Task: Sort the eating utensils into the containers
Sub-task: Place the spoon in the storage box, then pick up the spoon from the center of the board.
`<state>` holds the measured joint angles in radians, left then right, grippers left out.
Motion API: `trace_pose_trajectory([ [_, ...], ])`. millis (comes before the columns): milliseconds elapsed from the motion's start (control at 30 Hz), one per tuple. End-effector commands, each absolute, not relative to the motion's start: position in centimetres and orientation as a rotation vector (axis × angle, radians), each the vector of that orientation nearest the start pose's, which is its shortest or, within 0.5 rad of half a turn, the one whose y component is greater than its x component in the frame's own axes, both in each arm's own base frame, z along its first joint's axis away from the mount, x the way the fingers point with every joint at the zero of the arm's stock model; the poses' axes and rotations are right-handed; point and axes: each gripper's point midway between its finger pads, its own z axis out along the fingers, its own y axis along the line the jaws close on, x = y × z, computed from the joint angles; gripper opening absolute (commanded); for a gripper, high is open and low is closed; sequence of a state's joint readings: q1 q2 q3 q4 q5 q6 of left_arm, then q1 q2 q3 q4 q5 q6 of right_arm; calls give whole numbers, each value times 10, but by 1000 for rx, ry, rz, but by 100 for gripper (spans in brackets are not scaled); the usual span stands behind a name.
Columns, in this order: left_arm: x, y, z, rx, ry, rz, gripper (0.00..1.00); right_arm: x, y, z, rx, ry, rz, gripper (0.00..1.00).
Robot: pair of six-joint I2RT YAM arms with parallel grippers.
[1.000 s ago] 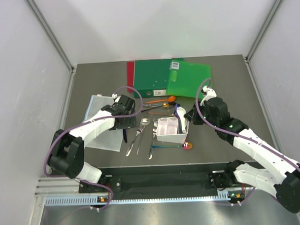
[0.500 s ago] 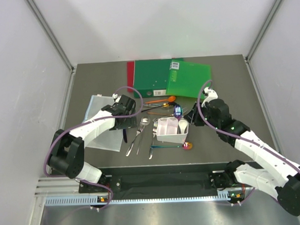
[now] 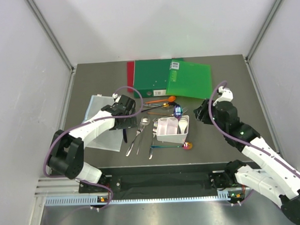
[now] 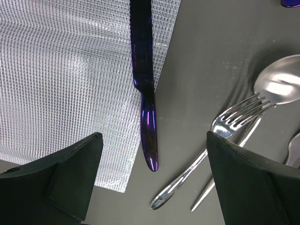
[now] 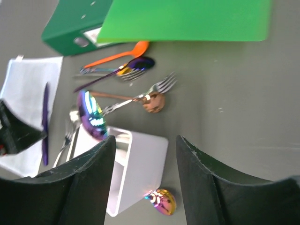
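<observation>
Left pincer (image 4: 154, 136): spread wide, gripping nothing, hanging low over the tabletop (image 4: 206, 56).

Under its left finger and beyond: clear mesh sheet (image 4: 61, 70), lying flat, long edge slanting through the gap.

Straight down the gap: dark blue knife (image 4: 147, 112), touching neither finger. Far part on the sheet's edge, rounded near end on bare tabletop.

Between the knife and the right finger: a strip of bare surface, room to close.

Past that finger: silver fork (image 4: 234, 119) and silver spoon (image 4: 281, 84), side by side, the fork's tines over the spoon's neck.

Right pincer (image 5: 145, 140): fingers parted, nothing between them, raised just right of the white bin (image 5: 140, 173) and apart from it.

Below the gap: the bin's near corner and rim.

At the bin's back: rainbow spoon (image 5: 91, 119), leaning, bowl up above the rim.

Just below the bin: another rainbow spoon (image 5: 161, 200), lying on the tabletop.

Ahead of the fingers: a fork (image 5: 159, 86), a copper-coloured spoon (image 5: 152, 101) and an orange spoon (image 5: 117, 56), lying loose.

Farther ahead: green folder (image 5: 187, 18), its straight edge closing off that side.

To the right: nothing but bare tabletop.
</observation>
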<state>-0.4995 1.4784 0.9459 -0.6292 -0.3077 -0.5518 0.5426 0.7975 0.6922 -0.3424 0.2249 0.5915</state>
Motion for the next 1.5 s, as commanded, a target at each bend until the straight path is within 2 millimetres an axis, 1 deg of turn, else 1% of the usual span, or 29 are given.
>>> trace_pose_trajectory([
  [0, 292, -126, 89, -135, 2547, 1, 96, 268, 111, 211, 322, 1999, 364, 55],
  [100, 293, -121, 95, -144, 2527, 19, 96, 266, 97, 195, 403, 2038, 287, 55],
  [167, 295, -118, 96, -148, 2514, 44, 96, 265, 88, 185, 465, 2052, 264, 54],
  [200, 297, -119, 96, -146, 2518, 49, 96, 264, 87, 182, 474, 2061, 267, 55],
  [267, 295, -118, 90, -158, 2551, 75, 96, 264, 82, 177, 500, 2066, 272, 54],
  [333, 298, -118, 91, -162, 2557, 92, 96, 262, 79, 174, 502, 2079, 272, 54],
  [367, 298, -118, 87, -166, 2571, 103, 96, 262, 76, 173, 510, 2082, 260, 54],
  [467, 306, -125, 94, -171, 2561, 76, 94, 257, 69, 168, 504, 2110, 231, 52],
  [567, 316, -130, 109, -178, 2509, 37, 95, 248, 73, 159, 471, 2165, 254, 52],
  [600, 318, -131, 110, -171, 2503, 30, 95, 243, 83, 155, 437, 2204, 311, 53],
  [633, 318, -132, 111, -161, 2500, 21, 96, 240, 86, 152, 422, 2222, 330, 53],
  [733, 320, -134, 109, -158, 2512, 23, 96, 224, 97, 137, 422, 2304, 404, 55],
  [767, 318, -136, 105, -144, 2532, 15, 96, 218, 98, 129, 425, 2332, 411, 55],
  [833, 316, -139, 104, -127, 2545, -4, 95, 206, 100, 119, 426, 2377, 435, 55],
  [933, 312, -142, 106, -102, 2544, -44, 96, 192, 105, 112, 420, 2405, 492, 56],
  [967, 311, -142, 108, -96, 2539, -54, 96, 189, 107, 110, 418, 2411, 513, 56],
  [1033, 310, -140, 110, -73, 2533, -45, 96, 179, 118, 110, 376, 2442, 599, 56],
  [1100, 310, -137, 109, -67, 2534, -17, 96, 168, 124, 111, 332, 2488, 646, 56],
  [1133, 310, -135, 108, -63, 2539, -6, 96, 167, 125, 118, 324, 2486, 653, 56],
  [1167, 310, -135, 106, -60, 2543, 3, 96, 159, 123, 116, 323, 2520, 636, 56],
  [1200, 310, -134, 105, -61, 2547, 10, 97, 157, 122, 118, 325, 2521, 641, 57],
  [1300, 311, -139, 103, -55, 2555, -15, 96, 146, 126, 122, 373, 2543, 687, 56],
  [1367, 312, -142, 104, -57, 2552, -35, 97, 140, 130, 117, 414, 2571, 731, 57],
  [1400, 313, -143, 104, -58, 2551, -40, 96, 139, 134, 117, 471, 2576, 763, 57],
  [1467, 313, -143, 106, -61, 2544, -48, 97, 140, 139, 110, 527, 2574, 798, 57],
])
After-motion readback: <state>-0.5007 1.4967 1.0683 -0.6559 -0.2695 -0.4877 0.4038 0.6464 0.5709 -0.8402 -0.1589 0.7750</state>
